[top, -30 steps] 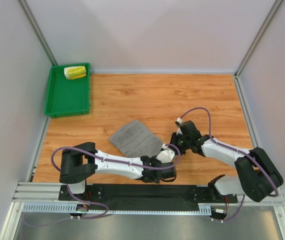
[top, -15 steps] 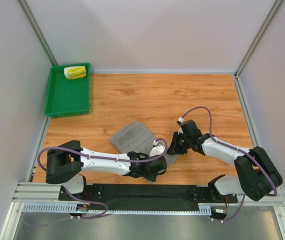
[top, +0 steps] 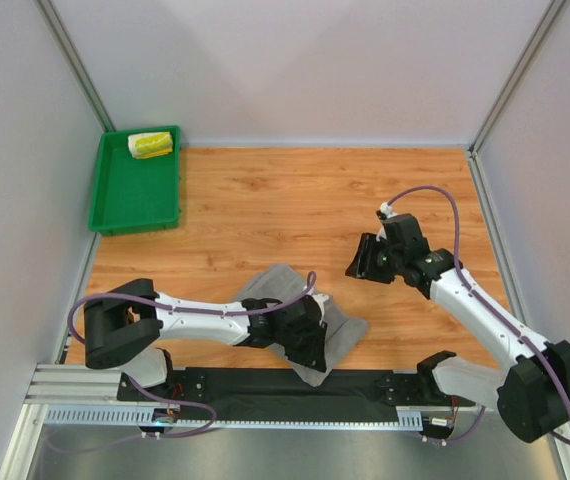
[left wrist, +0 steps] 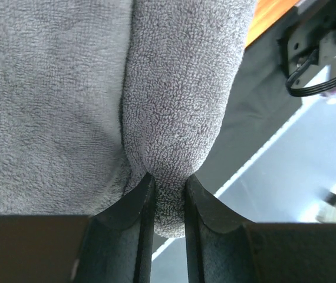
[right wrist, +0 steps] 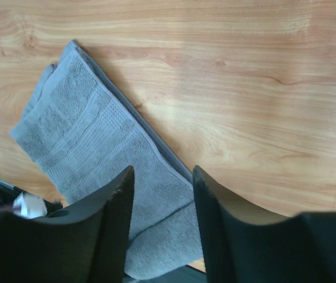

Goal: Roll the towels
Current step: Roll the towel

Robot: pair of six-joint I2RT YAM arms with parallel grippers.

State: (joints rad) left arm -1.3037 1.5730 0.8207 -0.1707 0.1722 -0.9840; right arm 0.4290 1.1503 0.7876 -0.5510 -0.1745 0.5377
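The left gripper [left wrist: 168, 184] is clamped on a fold of the grey towel [top: 347, 330]. The towel lies at the lower centre of the top view, its near corner past the front edge of the desk [top: 295, 200]. The right gripper [top: 361, 262], jaws apart and empty, hovers right of centre, apart from that towel and up-right of it. The printed towel [top: 150, 145] sits in the green tray [top: 135, 205], upper left.

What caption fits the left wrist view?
Left jaws pinch a fold of the large grey terry towel.
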